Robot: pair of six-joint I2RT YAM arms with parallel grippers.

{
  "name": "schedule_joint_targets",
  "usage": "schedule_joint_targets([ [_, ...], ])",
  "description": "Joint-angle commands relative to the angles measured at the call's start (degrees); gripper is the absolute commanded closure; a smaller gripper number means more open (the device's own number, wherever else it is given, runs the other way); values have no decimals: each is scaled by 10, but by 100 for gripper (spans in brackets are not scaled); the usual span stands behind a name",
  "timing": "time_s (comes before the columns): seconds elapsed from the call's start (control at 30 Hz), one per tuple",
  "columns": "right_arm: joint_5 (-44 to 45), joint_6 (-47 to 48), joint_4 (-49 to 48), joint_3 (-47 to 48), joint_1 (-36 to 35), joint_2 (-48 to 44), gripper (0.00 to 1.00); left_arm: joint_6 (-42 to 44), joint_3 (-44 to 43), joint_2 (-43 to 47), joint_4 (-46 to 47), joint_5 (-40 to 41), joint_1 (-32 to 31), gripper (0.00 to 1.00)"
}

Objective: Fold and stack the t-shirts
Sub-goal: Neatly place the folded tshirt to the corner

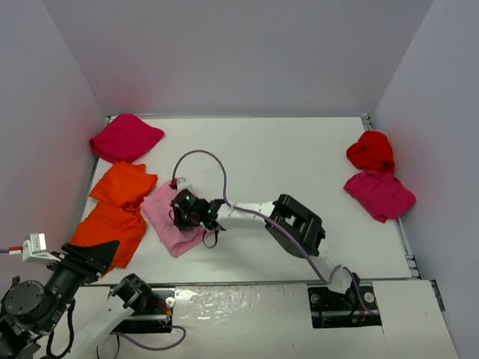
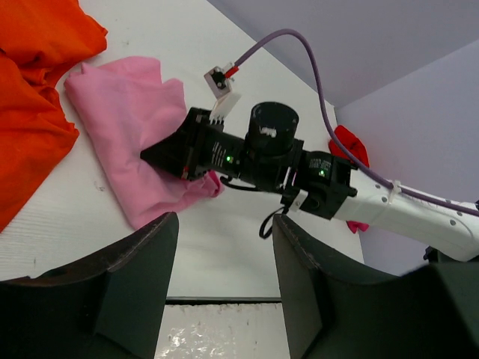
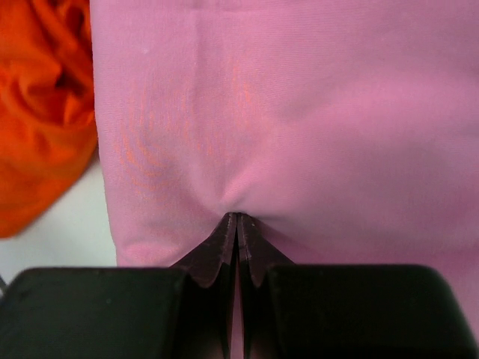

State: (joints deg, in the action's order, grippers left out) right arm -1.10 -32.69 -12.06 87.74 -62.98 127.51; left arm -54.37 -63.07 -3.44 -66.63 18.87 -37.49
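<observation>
The bench (image 1: 299, 157) carries six t-shirts. Four of them look roughly folded and there is no stack, so the task appears to be well under way.

On the left side two orange shirts (image 1: 112, 217) lie roughly folded, one partly over the other. A magenta shirt (image 1: 126, 137) lies folded in the far left corner. On the right side, well apart from these, a second magenta shirt (image 1: 380, 194) lies just beside a bright red shirt (image 1: 370, 150), both in loose heaps.

The light pink shirt (image 1: 166, 217) lies left of the middle and touches the orange ones along one edge. It is flatter than the others but wrinkled.

The right arm (image 1: 254, 215) reaches across to it. Its jaws are pressed together on a small pinch of the pink cloth, on the part away from the orange shirts. The left arm (image 1: 52, 280) hangs at the near left corner, its jaws about half apart and holding nothing.

The pink shirt does not seem to be the first one taken in hand. Placing it and then folding the two on the right is left to do.
</observation>
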Motion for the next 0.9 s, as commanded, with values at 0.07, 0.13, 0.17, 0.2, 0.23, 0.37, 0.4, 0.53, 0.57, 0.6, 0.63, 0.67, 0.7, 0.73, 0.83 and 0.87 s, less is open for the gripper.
schedule_joint_targets([
  [0.07, -24, 41, 84, 67, 68, 98, 100, 2, -30, -11, -17, -3, 8, 50],
  [0.13, -34, 46, 87, 91, 76, 108, 100, 4, -29, -17, -20, -3, 9, 50],
  [0.17, -34, 47, 90, 100, 77, 111, 100, 7, -27, -21, -18, -5, 9, 50],
  [0.2, -33, 49, 93, 108, 77, 113, 100, 9, -23, -25, -14, -8, 9, 50],
  [0.23, -29, 51, 96, 112, 77, 113, 100, 12, -19, -29, -10, -12, 10, 50],
  [0.37, -16, 55, 101, 110, 82, 98, 100, 18, -6, -37, 4, -25, 9, 50],
  [0.4, -17, 58, 101, 109, 84, 93, 100, 18, -4, -37, 8, -28, 9, 50],
  [0.53, -20, 46, 110, 94, 98, 82, 100, 15, 15, -35, 13, -34, 9, 50],
  [0.57, -21, 39, 111, 90, 107, 86, 100, 14, 17, -35, 16, -37, 9, 50],
  [0.6, -22, 32, 112, 85, 116, 91, 100, 13, 19, -34, 18, -40, 9, 50],
  [0.63, -22, 26, 113, 81, 126, 95, 100, 12, 20, -34, 20, -43, 9, 50],
  [0.67, -18, 26, 113, 79, 135, 100, 100, 11, 21, -34, 20, -45, 9, 50],
  [0.7, -16, 28, 113, 79, 143, 104, 100, 10, 21, -34, 18, -45, 9, 50],
  [0.73, -14, 29, 113, 81, 150, 107, 100, 9, 20, -34, 16, -45, 9, 50],
  [0.83, -13, 41, 113, 109, 171, 122, 100, 8, 17, -33, 10, -43, 10, 50],
  [0.87, -16, 43, 114, 122, 182, 129, 100, 8, 16, -33, 8, -42, 9, 50],
])
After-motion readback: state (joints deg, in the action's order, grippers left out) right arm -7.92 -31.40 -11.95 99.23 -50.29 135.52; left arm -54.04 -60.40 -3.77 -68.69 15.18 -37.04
